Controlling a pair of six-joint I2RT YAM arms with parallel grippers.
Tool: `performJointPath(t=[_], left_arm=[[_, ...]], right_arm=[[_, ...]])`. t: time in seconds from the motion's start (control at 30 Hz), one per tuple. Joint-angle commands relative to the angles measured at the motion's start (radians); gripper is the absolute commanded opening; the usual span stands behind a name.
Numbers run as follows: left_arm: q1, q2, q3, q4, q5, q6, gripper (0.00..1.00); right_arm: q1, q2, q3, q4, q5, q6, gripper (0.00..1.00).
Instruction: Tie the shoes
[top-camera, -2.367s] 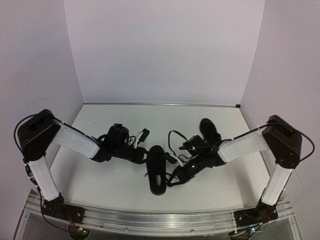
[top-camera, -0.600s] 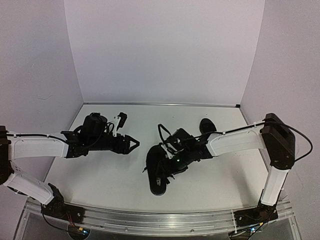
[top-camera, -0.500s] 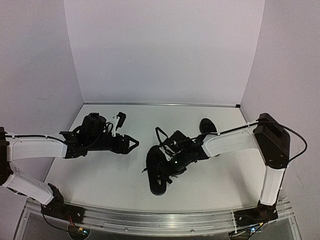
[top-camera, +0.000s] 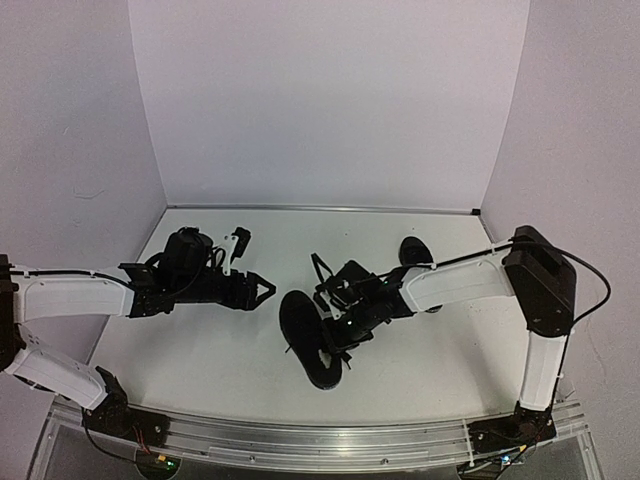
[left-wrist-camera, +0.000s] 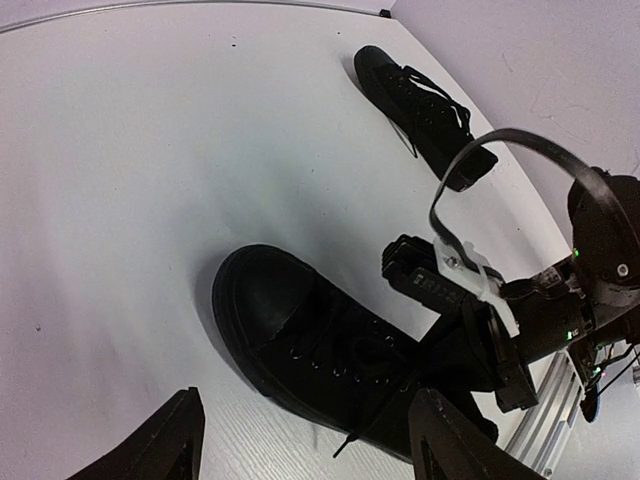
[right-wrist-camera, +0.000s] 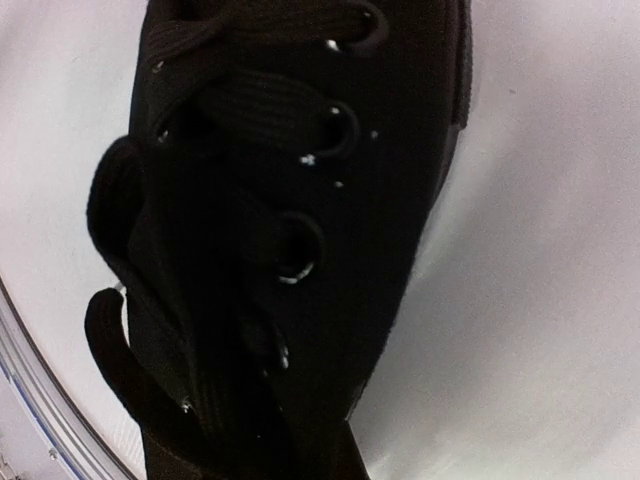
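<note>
Shoes: near shoe mid-desk, far shoe back right. Right gripper pinched shut at the near shoe's laces; can't confirm a lace is caught. Left gripper wide, just off the toe. Pull slowly, and pin the shoe if it drags.

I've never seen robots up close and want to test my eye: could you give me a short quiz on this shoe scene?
1. How many shoes lie on the table?
2. True or false: the left claw grips a shoe.
3. Which claw is down at the near shoe: A left, B right?
Key: 1 two, the near shoe and the far shoe. 2 false, it is open and apart from both. 3 B, the right claw.
</note>
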Motion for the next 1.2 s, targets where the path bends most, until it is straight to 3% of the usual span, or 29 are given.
performJointPath(t=[0.0,0.17,0.47,0.7,0.97,1.03,1.17], left_arm=[[0.003,-0.021,0.009,0.0,-0.008,0.003,0.73],[0.003,-0.008,0.021,-0.001,0.002,0.007,0.73],[0.001,0.014,0.044,-0.001,0.018,0.006,0.74],[0.001,0.003,0.043,-0.019,0.014,0.019,0.75],[0.002,0.004,0.043,-0.01,0.021,0.016,0.76],[0.002,0.004,0.047,-0.018,0.021,0.021,0.77],[0.002,0.006,0.056,-0.033,0.015,0.024,0.78]], right_arm=[[-0.118,-0.168,-0.048,0.015,0.052,-0.007,0.0],[-0.288,-0.242,-0.054,-0.028,0.095,-0.128,0.0],[-0.446,-0.155,0.079,-0.091,0.131,-0.26,0.01],[-0.488,-0.05,0.158,-0.146,0.11,-0.331,0.04],[-0.494,0.033,0.194,-0.148,0.15,-0.303,0.07],[-0.495,0.034,0.202,-0.148,0.157,-0.296,0.14],[-0.496,0.011,0.229,-0.179,0.176,-0.298,0.38]])
